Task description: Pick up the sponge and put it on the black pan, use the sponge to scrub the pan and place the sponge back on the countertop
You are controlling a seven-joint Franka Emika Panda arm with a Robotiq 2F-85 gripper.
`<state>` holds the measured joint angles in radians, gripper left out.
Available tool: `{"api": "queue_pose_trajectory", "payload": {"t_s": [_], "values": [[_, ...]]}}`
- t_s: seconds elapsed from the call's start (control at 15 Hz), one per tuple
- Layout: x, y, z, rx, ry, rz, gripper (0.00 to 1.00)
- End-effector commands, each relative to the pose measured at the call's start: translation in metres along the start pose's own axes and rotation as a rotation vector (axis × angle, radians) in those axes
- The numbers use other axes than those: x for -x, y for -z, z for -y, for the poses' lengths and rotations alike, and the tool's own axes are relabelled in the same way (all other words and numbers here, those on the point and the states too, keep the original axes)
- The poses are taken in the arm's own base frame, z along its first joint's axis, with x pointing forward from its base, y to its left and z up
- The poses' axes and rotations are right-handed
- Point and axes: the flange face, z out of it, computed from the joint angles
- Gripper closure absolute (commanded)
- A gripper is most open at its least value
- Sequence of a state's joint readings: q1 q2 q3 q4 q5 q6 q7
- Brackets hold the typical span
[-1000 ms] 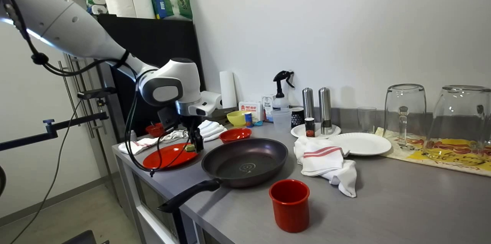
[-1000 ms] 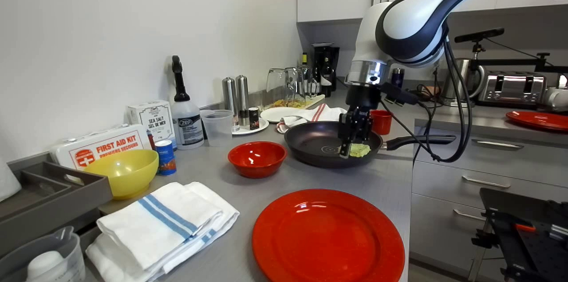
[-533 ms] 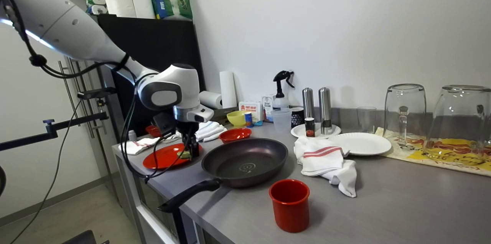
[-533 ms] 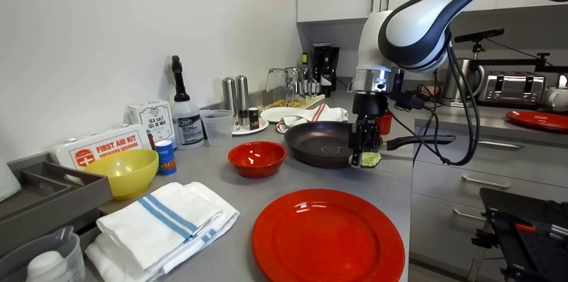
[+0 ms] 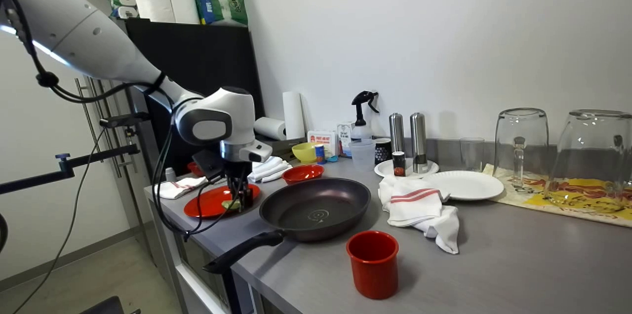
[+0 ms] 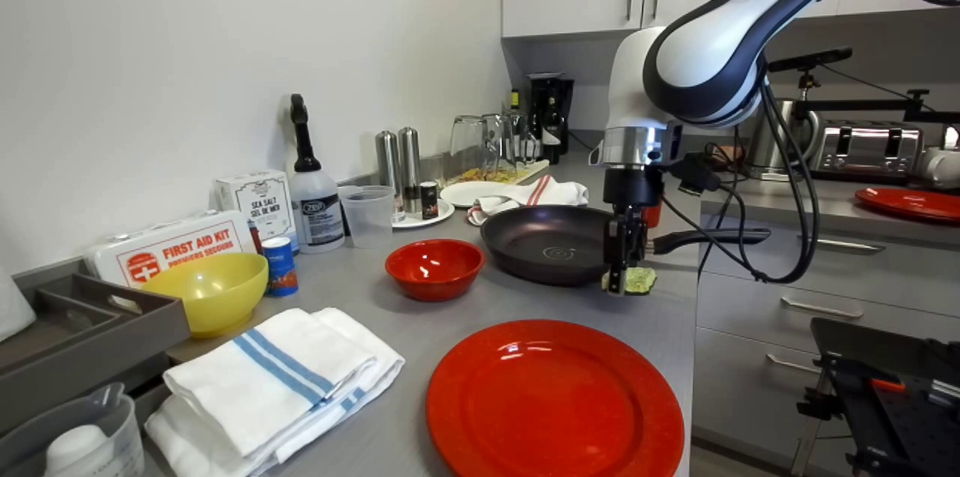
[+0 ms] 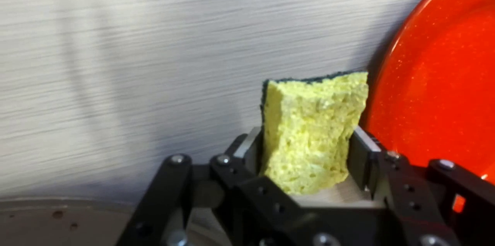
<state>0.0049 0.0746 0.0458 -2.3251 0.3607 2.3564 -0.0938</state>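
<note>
Yellow-green and rectangular, the sponge [image 7: 315, 134] is clamped in the black metal gripper [image 7: 307, 149], fingers parted by its width, over the flat grey bench [image 7: 154, 64], between the round black frying pan [image 6: 547, 241] and round red plate [image 6: 555, 402].

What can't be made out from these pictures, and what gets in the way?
Whether the sponge touches the countertop: its underside is hidden in the wrist view; the exterior views don't settle it.
Most of the black pan: cut off by the wrist view's lower edge.
Part of the red mug: behind the gripper in an exterior view.
Print on the small black shaker: too small in both exterior views.
</note>
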Motion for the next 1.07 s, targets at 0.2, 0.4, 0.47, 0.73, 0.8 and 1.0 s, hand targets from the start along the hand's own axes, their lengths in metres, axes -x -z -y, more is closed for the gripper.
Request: {"api": "queue_pose_trajectory", "payload": {"t_s": [0.2,0.4,0.47,0.73,0.8,1.0], "values": [[0.01,-0.01,-0.008,-0.014,0.041,-0.038,0.72],[0.009,-0.014,-0.01,-0.029,0.027,-0.071,0.72],[0.009,-0.017,-0.011,-0.026,0.026,-0.086,0.72],[0.01,-0.033,-0.02,0.001,0.016,-0.103,0.72],[0.011,-0.037,-0.022,0.006,0.012,-0.099,0.72],[0.012,-0.048,-0.026,0.011,0.0,-0.082,0.72]]}}
